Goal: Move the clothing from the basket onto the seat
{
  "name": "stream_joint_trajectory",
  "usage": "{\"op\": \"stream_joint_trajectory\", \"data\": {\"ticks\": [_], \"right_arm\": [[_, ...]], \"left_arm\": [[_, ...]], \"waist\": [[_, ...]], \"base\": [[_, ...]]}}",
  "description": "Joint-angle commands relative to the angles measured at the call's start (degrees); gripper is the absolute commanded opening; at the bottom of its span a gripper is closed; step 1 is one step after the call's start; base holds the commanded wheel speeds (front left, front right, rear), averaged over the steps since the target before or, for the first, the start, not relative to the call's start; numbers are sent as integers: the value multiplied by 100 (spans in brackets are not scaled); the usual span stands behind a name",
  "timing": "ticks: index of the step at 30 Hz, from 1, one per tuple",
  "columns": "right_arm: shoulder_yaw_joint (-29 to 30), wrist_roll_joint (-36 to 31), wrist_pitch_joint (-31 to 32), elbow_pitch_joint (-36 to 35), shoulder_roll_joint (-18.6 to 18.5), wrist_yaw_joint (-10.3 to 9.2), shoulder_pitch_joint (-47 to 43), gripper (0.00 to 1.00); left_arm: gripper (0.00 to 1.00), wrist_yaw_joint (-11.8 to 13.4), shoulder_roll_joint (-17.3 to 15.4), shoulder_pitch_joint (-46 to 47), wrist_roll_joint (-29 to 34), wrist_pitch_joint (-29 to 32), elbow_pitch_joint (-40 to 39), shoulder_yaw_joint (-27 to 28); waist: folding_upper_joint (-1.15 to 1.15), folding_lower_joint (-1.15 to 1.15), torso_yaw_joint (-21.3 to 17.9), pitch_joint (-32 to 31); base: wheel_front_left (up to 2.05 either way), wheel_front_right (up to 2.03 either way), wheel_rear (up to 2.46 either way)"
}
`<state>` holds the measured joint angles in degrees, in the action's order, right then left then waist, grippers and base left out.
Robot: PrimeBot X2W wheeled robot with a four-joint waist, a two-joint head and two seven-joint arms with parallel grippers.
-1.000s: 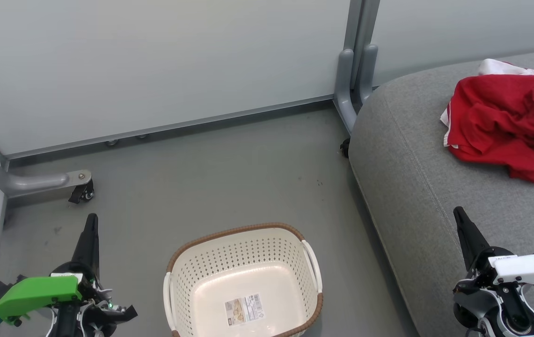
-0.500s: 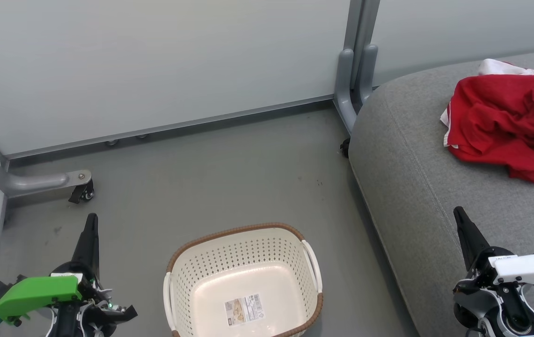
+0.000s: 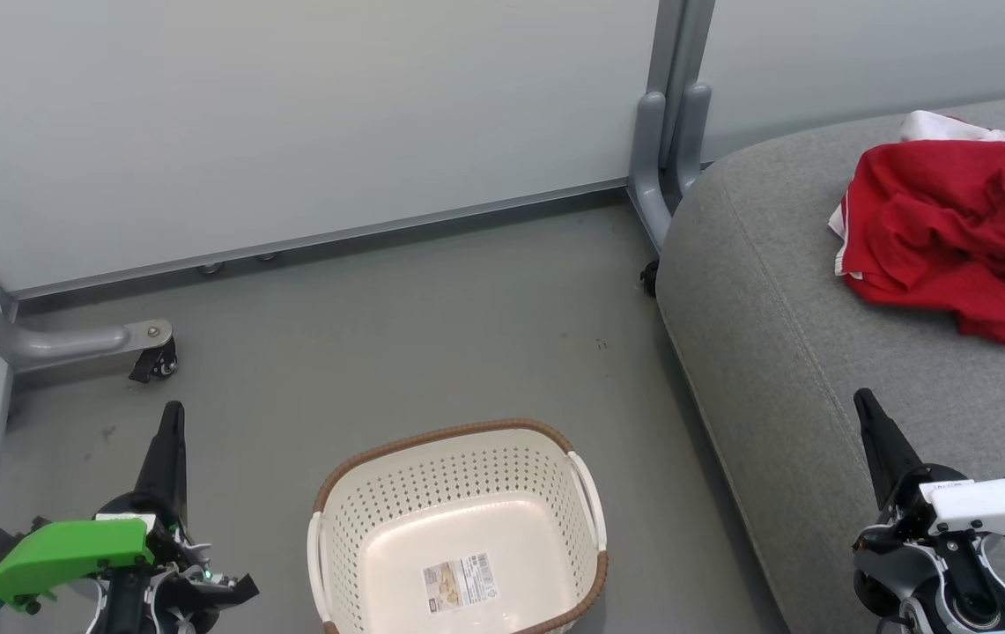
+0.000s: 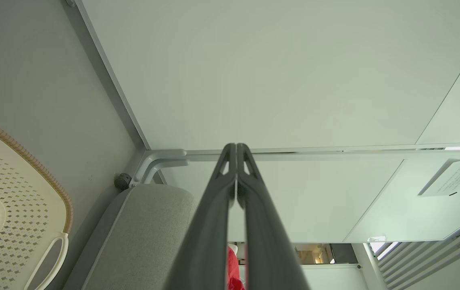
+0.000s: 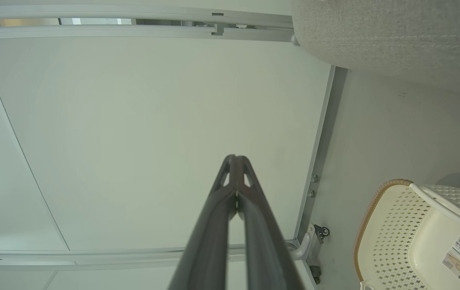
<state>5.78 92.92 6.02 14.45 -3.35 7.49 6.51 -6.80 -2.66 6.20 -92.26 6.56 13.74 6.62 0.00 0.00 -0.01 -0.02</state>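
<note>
Red clothing lies crumpled on the grey seat, upper right of the head view.
The basket stands on the floor at bottom centre, well apart from the clothing, its bare bottom showing a label sticker. The left gripper at lower left and the right gripper at lower right point up the frame, each with fingers pressed together on nothing.

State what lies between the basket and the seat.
Just bare grey floor, as the head view shows: the basket stands apart from the seat.
</note>
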Motion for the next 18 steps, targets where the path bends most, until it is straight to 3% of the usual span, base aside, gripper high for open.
{"op": "stream_joint_trajectory", "data": {"ticks": [1,18], "right_arm": [[17,17,9,7,-22,0,41,0],[21,11,15,8,-17,0,42,0]], "left_arm": [[0,-19,-40,72,-14,26,-7,14],[0,-19,-39,72,-13,26,-7,14]], "waist": [[0,0,0,0],[0,0,0,0]], "base": [[0,0,0],[0,0,0]]}}
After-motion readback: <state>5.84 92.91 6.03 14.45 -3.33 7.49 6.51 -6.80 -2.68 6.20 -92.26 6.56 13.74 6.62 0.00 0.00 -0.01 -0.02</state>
